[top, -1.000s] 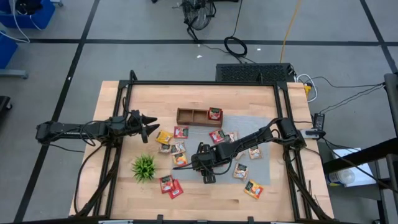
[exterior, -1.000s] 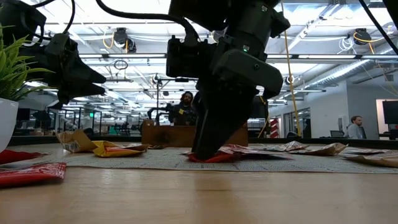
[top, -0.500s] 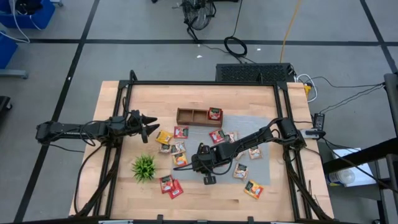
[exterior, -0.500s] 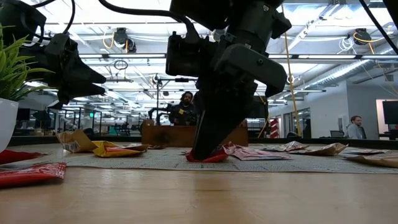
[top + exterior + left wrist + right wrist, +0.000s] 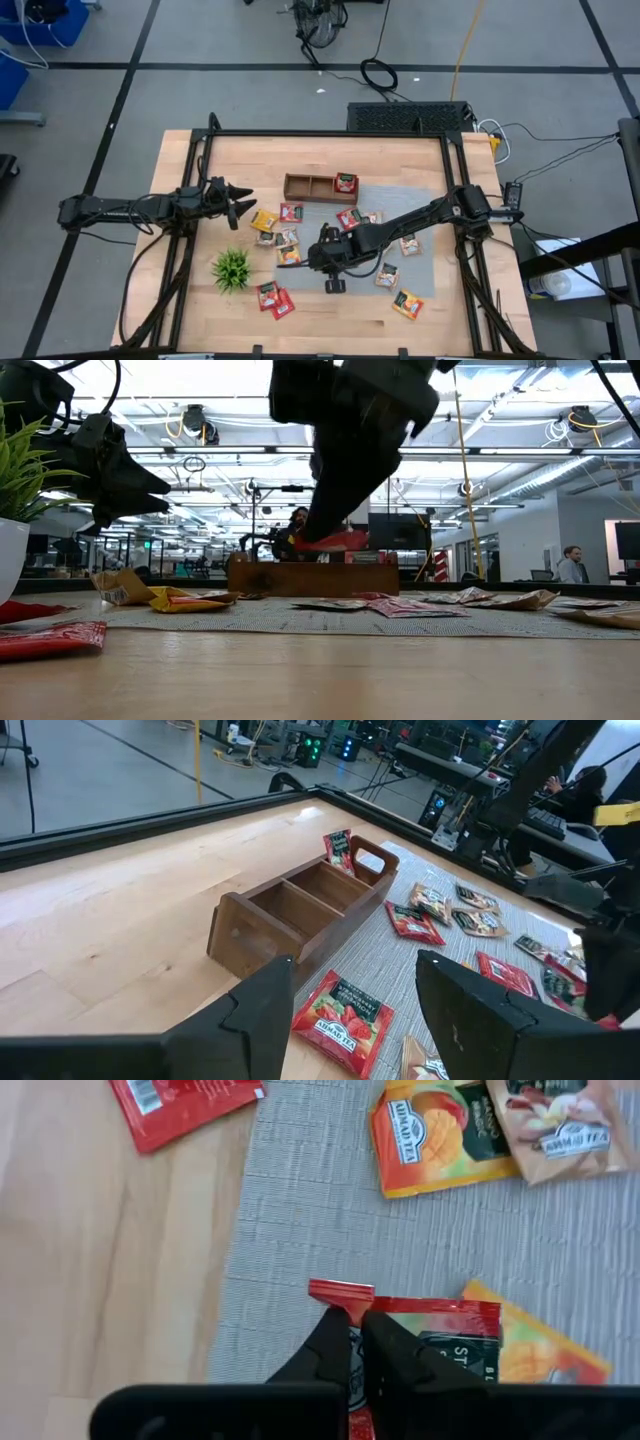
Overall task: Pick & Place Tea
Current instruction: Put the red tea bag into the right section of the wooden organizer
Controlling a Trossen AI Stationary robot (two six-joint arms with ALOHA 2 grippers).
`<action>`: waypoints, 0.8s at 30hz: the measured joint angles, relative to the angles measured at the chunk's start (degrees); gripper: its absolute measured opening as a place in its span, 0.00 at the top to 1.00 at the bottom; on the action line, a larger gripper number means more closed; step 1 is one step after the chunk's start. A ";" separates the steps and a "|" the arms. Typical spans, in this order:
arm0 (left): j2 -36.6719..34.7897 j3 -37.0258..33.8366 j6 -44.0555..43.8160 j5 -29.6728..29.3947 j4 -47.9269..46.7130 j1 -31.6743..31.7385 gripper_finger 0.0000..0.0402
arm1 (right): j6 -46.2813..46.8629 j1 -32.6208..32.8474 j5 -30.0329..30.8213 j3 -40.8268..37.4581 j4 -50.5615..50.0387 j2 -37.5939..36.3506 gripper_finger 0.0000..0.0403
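Note:
Several tea packets, red, orange and brown, lie scattered on a grey mat (image 5: 405, 205) and on the wood around it. My right gripper (image 5: 322, 262) hangs over the mat's near left part, shut on one red tea packet (image 5: 340, 541) well above the mat. My left gripper (image 5: 240, 205) hovers open over the table's left side, left of the wooden tray (image 5: 320, 186), touching nothing. In the left wrist view its fingers (image 5: 262, 1005) frame the tray (image 5: 300, 910) and a red packet (image 5: 345, 1018) flat on the table. My right gripper pinches the red packet between its two fingers at one edge, near a corner (image 5: 340, 1294). The fingers come from above, slanting down. The packet is lifted clear of the mat and sticks out to one side of the fingertips (image 5: 322, 530), roughly level.
One red packet (image 5: 345, 182) stands in the tray's right compartment. A small green plant in a white pot (image 5: 231, 268) sits near the left front, with two red packets (image 5: 275, 298) beside it. People (image 5: 296, 530) show in the room behind the table.
My right gripper has shut on the red packet on the mat and risen straight up with it. The packet, flat on the mat a second ago, first lifted at one edge and now hangs clear above the other packets.

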 joint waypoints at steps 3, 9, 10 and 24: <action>-0.02 0.00 0.00 0.00 0.01 0.00 0.47 | 2.87 0.03 -0.12 -0.07 -0.79 -1.86 0.99; 0.00 0.00 0.00 0.00 -0.02 0.00 0.47 | 7.67 -0.07 -0.27 -0.01 -5.68 -6.22 0.99; 0.00 0.00 0.00 0.00 0.01 0.00 0.47 | 7.76 -0.07 -0.08 -0.01 -6.35 -7.05 0.99; 0.00 0.00 0.00 0.00 -0.02 0.00 0.47 | 6.04 -2.51 8.71 0.01 -14.42 -16.05 1.00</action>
